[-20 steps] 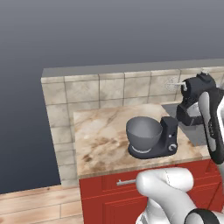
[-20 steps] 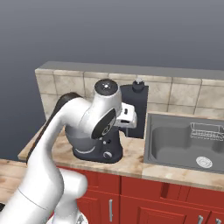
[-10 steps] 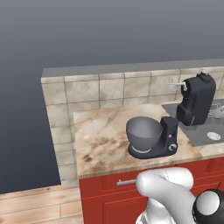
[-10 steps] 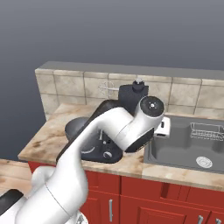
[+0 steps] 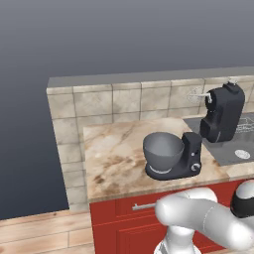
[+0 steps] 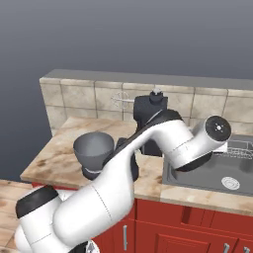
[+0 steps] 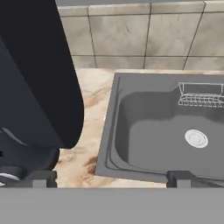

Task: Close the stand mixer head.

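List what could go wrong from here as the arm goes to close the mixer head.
1. The stand mixer head stands raised, tilted back toward the sink side, and in the hand view the gripper faces the sink with the head off to one side. A push from here could slide off its rounded side.
2. The whisk sticks out near the wall and could be knocked.
3. The head must come down over the grey bowl; a fast drop could jolt the stand mixer.

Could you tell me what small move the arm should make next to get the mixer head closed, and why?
Probably bring the gripper in behind the stand mixer head, on the sink side, to push it over toward the bowl. The head stands tilted up behind the grey bowl, and the hand view shows the gripper open over the counter edge by the sink, not on it.
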You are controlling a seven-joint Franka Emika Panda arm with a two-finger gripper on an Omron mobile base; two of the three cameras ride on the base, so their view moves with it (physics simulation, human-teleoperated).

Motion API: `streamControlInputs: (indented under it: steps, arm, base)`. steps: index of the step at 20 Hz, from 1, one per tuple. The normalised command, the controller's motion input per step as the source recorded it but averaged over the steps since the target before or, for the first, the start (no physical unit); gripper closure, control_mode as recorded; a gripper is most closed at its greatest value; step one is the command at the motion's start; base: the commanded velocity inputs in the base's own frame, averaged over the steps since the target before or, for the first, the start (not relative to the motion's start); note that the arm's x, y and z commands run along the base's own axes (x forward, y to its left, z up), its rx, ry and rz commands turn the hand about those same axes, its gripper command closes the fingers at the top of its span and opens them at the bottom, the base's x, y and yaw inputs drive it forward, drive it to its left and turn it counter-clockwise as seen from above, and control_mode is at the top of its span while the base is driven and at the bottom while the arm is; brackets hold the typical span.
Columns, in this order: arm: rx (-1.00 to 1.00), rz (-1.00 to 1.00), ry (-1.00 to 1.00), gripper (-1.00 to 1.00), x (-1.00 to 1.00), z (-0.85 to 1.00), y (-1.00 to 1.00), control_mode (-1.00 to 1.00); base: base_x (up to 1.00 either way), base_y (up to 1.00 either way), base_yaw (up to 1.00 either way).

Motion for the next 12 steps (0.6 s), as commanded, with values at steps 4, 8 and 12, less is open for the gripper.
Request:
streamControlInputs:
  steps: [4,8,12]
  arm:
    - [0.0,0.07,-0.43,-1.0,0.82,-0.06,-0.07,-1.0]
    - [0.0,0.09,-0.48,-1.0,0.83,-0.03,0.0,-1.0]
    - [0.0,0.06,-0.37,-1.0,0.72,0.0,0.01,-1.0]
  base:
    - [0.0,0.0,0.0]
    - [0.0,0.0,0.0]
    - [0.0,0.0,0.0]
